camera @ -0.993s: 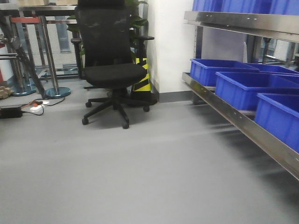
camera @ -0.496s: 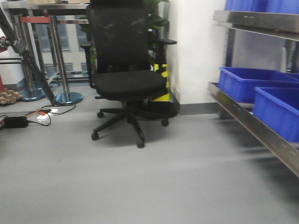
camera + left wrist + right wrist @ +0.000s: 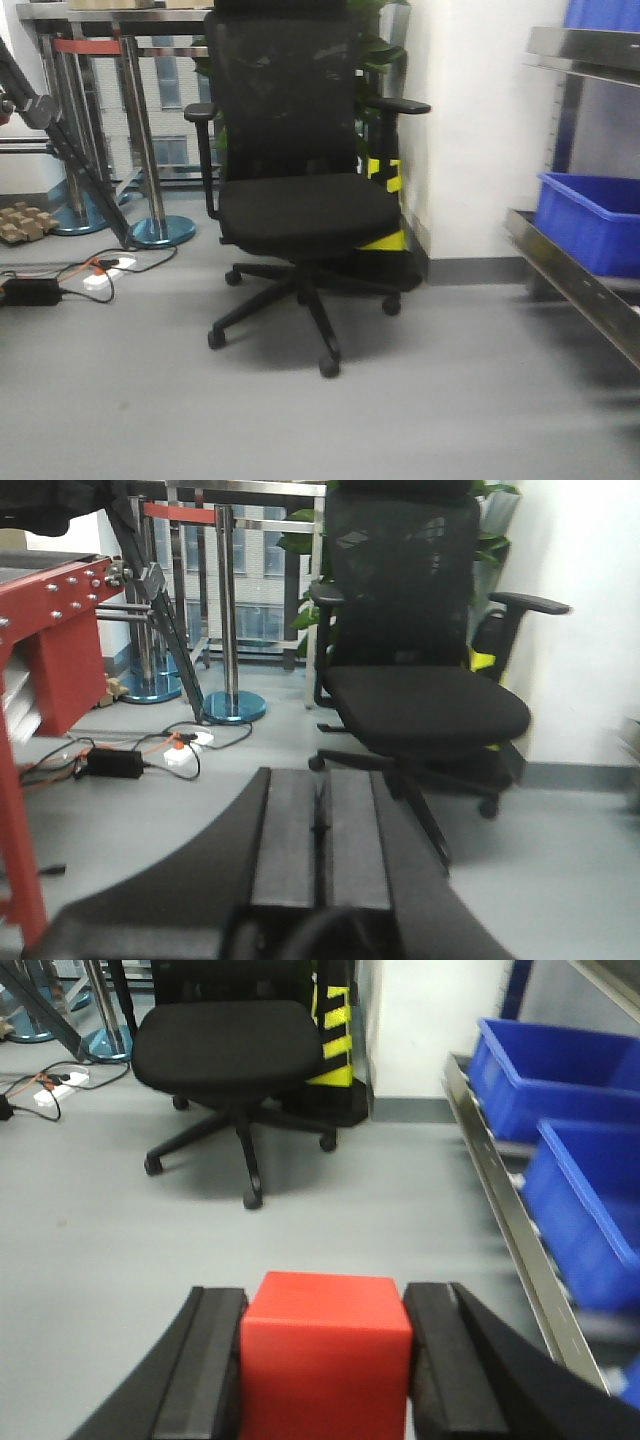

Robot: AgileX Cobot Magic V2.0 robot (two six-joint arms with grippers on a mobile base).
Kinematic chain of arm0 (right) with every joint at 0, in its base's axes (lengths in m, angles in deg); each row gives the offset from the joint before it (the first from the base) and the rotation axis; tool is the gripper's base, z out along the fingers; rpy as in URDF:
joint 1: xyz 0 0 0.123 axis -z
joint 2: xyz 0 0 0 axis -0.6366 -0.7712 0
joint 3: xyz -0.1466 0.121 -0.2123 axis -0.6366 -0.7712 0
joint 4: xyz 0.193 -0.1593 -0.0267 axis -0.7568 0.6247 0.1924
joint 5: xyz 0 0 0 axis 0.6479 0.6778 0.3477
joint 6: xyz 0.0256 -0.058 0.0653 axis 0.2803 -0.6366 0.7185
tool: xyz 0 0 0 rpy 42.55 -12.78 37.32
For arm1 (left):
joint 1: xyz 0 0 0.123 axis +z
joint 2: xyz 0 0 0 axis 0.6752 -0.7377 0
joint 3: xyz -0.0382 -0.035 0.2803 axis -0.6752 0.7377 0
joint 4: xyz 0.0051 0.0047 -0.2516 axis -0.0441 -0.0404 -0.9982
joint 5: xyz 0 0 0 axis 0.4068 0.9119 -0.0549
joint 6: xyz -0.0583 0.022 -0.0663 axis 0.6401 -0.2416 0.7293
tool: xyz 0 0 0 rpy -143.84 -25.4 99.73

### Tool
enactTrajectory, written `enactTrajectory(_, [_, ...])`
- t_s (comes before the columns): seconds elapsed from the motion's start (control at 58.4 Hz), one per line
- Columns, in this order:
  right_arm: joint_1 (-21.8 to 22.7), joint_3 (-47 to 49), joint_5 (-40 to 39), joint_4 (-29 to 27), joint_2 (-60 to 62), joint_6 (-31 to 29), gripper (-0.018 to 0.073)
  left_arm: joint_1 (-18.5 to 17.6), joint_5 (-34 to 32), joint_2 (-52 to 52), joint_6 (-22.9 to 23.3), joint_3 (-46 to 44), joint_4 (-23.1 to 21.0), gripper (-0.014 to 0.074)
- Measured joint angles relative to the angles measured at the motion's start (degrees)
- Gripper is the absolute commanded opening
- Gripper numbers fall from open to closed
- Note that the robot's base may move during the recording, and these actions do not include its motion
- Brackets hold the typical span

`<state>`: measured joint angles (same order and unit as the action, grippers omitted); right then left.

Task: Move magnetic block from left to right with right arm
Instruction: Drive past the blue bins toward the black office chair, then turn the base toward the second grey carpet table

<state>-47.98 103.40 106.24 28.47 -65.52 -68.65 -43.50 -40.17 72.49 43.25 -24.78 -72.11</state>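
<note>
The right gripper (image 3: 322, 1310), seen from its own wrist camera, is clamping a small, plain, bright-red matte cube, the magnetic block (image 3: 325, 1365), between its two black fingers. One finger is pressing on each side face, and the block is sitting square and level in the grip. It is hanging in the air above a bare grey floor (image 3: 400, 1210), not resting on anything.

The left gripper (image 3: 318, 780) is carrying nothing, and its two flat dark pads are lying together with only a thin seam between them.

Beyond both arms, a black mesh-backed office chair on castors (image 3: 300, 215) is standing near a white wall. Deep blue plastic bins (image 3: 560, 1070) are sitting on a steel rack (image 3: 510, 1220) along the right side.

Judging from the firm hold, the pickup is done and the carrying step is under way. A red-framed table is showing at the left edge of the left wrist view. The next move calls for turning the body further left and moving toward the red table with the grip firm, lowering the block onto a surface, then parting the fingers.
</note>
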Motion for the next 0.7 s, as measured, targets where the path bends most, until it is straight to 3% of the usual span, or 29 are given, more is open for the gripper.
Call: enactTrajectory(0.702, [0.0, 0.0, 0.09, 0.0, 0.0, 0.0, 0.0234, 0.0, 0.0, 0.0, 0.0, 0.0, 0.0, -0.0126])
